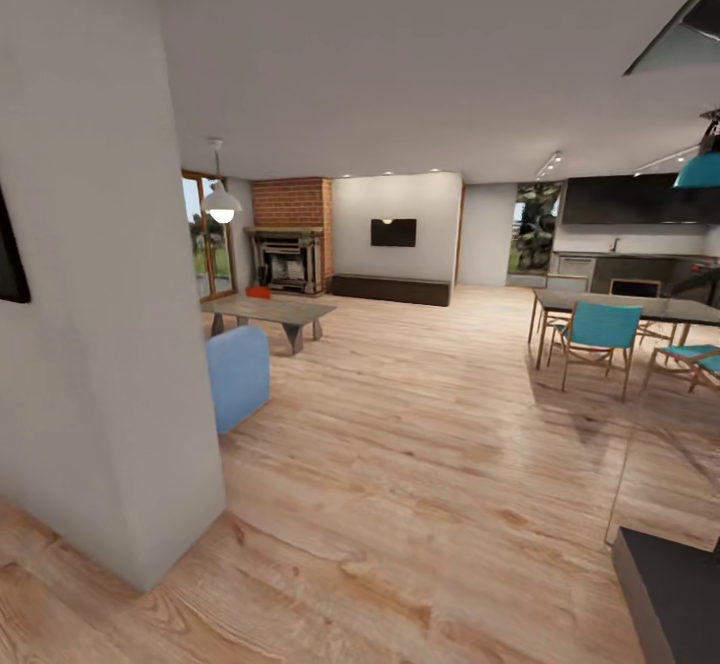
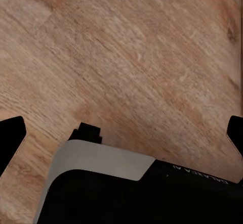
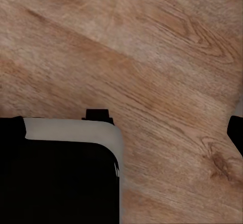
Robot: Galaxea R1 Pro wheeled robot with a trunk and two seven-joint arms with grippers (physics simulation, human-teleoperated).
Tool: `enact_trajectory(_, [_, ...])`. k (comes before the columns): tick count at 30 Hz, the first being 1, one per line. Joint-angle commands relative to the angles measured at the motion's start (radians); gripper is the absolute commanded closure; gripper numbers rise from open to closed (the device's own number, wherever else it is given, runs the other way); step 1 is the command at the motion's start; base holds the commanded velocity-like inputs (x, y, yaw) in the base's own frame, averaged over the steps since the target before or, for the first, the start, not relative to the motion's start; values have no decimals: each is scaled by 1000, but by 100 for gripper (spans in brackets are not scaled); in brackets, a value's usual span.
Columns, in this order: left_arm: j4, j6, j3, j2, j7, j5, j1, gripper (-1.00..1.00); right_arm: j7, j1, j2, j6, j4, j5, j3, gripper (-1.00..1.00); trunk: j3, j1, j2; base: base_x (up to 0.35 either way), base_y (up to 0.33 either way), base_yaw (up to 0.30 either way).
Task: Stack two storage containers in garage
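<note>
Light wood-plank flooring [image 1: 420, 464] stretches ahead; I see one orange-red plastic bin [image 1: 258, 292] on the floor behind the grey low table [image 1: 270, 311] by the brick fireplace [image 1: 290, 244]. Both pincers hang spread apart, empty.

We see a rounded light-blue upholstered seat [image 1: 238, 374] beside a pale grey wall corner [image 1: 110, 344], and teal wood-framed chairs [image 1: 598, 340] at a dark dining table [image 1: 640, 308].
</note>
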Motion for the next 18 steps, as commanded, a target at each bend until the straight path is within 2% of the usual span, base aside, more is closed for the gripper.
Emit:
enact_trajectory(1, [0, -3, -2, 0, 2, 4, 0, -100, -3, -2, 0, -5, 3, -2, 8, -100, -1, 1, -1, 325, 121, -250])
enact_trajectory(11, [0, -2, -2, 0, 2, 4, 0, -100, -3, -2, 1, -5, 3, -2, 8, -100, -1, 1, -1, 325, 100, -243])
enact_trajectory(18, [0, -1, -2, 1, 2, 4, 0, -100, -3, -2, 1, -5, 3, -2, 8, -100, -1, 1, -1, 326, 25, -62])
